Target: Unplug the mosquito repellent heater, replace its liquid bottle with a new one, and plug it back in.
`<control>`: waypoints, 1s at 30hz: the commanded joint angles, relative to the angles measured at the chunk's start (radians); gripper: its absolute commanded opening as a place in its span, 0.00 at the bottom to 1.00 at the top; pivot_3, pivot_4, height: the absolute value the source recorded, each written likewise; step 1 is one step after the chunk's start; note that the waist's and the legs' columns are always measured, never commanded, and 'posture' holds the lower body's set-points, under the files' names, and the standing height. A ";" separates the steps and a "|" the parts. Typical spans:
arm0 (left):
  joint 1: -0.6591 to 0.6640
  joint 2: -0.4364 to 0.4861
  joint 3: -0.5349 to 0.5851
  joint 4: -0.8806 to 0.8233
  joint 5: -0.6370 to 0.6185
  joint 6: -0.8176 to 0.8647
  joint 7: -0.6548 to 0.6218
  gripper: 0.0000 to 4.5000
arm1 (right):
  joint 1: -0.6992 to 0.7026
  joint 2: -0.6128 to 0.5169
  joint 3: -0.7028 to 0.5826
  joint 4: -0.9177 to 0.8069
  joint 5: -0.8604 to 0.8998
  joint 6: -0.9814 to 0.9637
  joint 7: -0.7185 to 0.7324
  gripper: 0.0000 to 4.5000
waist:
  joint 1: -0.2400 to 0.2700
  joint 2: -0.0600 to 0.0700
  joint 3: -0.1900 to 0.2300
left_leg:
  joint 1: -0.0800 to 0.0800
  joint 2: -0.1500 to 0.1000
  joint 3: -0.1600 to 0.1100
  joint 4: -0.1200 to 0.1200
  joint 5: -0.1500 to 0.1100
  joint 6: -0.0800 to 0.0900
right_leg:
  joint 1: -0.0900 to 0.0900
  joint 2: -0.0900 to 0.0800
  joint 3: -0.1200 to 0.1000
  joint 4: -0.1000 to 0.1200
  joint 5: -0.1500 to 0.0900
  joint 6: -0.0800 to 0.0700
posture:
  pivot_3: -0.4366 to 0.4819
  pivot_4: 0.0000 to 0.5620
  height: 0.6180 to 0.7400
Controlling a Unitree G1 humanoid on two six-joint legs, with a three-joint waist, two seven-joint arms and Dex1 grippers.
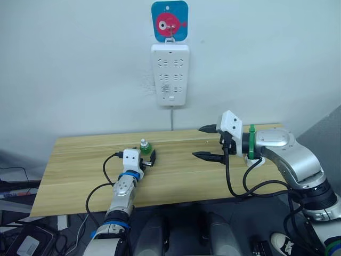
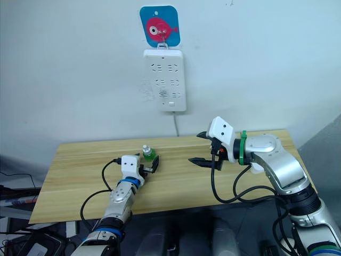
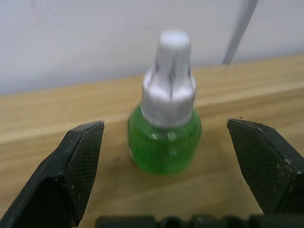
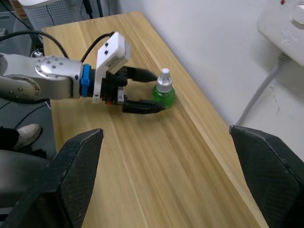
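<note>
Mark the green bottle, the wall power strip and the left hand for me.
green bottle [image 3: 164, 147], left wrist view, green body.
wall power strip [image 1: 170, 74], left eye view, white face.
left hand [image 4: 148, 90], right wrist view, between fingertips.

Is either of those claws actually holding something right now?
No. The left gripper is open around the green bottle without touching it; the right gripper is open, holding nothing.

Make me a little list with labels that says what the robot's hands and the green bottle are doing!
Left gripper: open, fingers on either side of the bottle, not squeezing it
Green liquid bottle: upright on the wooden table, white cap on
Right gripper: open, empty, above the table
Power strip: hanging on the wall under a fish hook
</note>
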 commanded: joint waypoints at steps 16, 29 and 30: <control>-0.121 0.041 -0.006 0.203 0.024 -0.138 -0.055 1.00 | -0.026 -0.001 -0.078 -0.084 0.077 0.136 -0.049 0.99 | 0.000 -0.004 0.017 | 0.000 0.000 0.001 -0.001 -0.002 -0.002 | -0.001 -0.020 -0.030 -0.001 0.003 0.005 | 0.25 0.51 1.00; -0.110 0.042 0.001 0.210 0.040 -0.135 -0.003 0.49 | -0.070 0.018 -0.082 -0.077 0.115 0.187 -0.085 1.00 | -0.002 -0.006 0.030 | -0.001 0.000 0.001 -0.002 -0.002 -0.003 | -0.001 -0.020 -0.030 -0.001 0.003 0.005 | 0.25 0.52 1.00; -0.102 0.048 -0.010 0.193 0.057 -0.138 0.012 0.49 | -0.068 0.018 -0.079 -0.076 0.114 0.182 -0.087 1.00 | -0.002 -0.006 0.031 | -0.001 0.000 0.001 -0.003 -0.002 -0.003 | -0.001 -0.020 -0.030 -0.002 0.003 0.005 | 0.25 0.52 1.00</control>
